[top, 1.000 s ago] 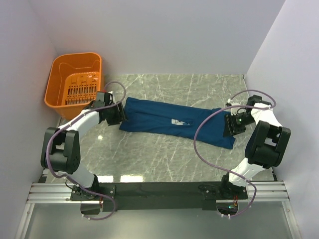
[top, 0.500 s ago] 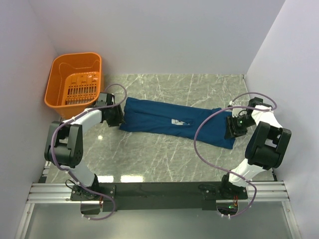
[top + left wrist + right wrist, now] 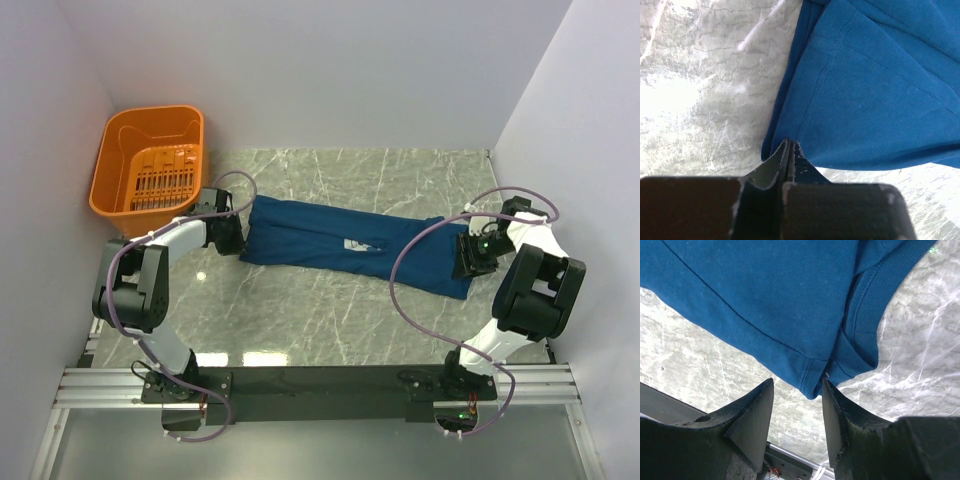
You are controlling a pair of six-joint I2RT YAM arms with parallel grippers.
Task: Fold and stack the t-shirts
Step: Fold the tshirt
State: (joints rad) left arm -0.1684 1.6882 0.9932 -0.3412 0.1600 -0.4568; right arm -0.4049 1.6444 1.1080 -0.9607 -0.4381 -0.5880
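The dark blue t-shirt lies stretched out in a crumpled band across the marble table, a small white print showing near its middle. My left gripper sits at the shirt's left end. In the left wrist view its jaws are pressed together on the hem corner of the shirt. At the shirt's right end my right gripper stands open. In the right wrist view the gripper has one finger on either side of a cloth corner, beside the ribbed collar.
An orange plastic basket stands at the back left, close behind the left arm. White walls close in the table on the left, back and right. The metal rail with the arm bases runs along the near edge.
My left gripper has shut on the shirt's left hem corner, and that arm's elbow has swung in closer. The right gripper has stayed open at the right end.
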